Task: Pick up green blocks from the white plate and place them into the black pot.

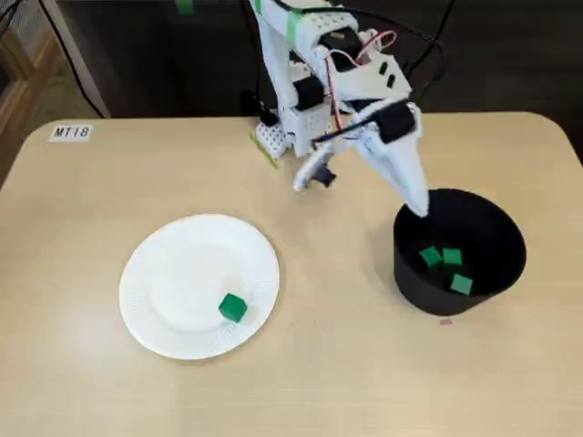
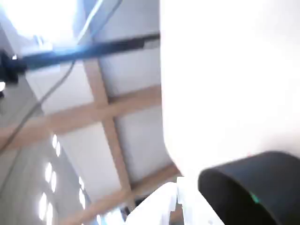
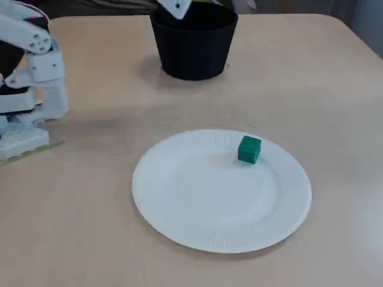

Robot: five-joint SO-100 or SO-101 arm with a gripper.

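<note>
One green block (image 1: 233, 307) lies on the white plate (image 1: 155, 282), near its lower right edge in a fixed view; the other fixed view shows that block (image 3: 249, 149) on the plate (image 3: 179, 233) too. The black pot (image 1: 496, 238) holds three green blocks (image 1: 444, 266). My white gripper (image 1: 364, 193) hangs at the pot's left rim, one fingertip (image 1: 417, 206) just over the edge and the other jaw swung far left. It looks open, with nothing in it. The wrist view shows the pot (image 2: 248, 187) with a speck of green inside.
The arm's base (image 1: 273, 137) stands at the table's far edge, seen also at the left as the base (image 3: 24, 137). A label (image 1: 71, 132) is stuck near the far left corner. Bare tabletop separates plate and pot.
</note>
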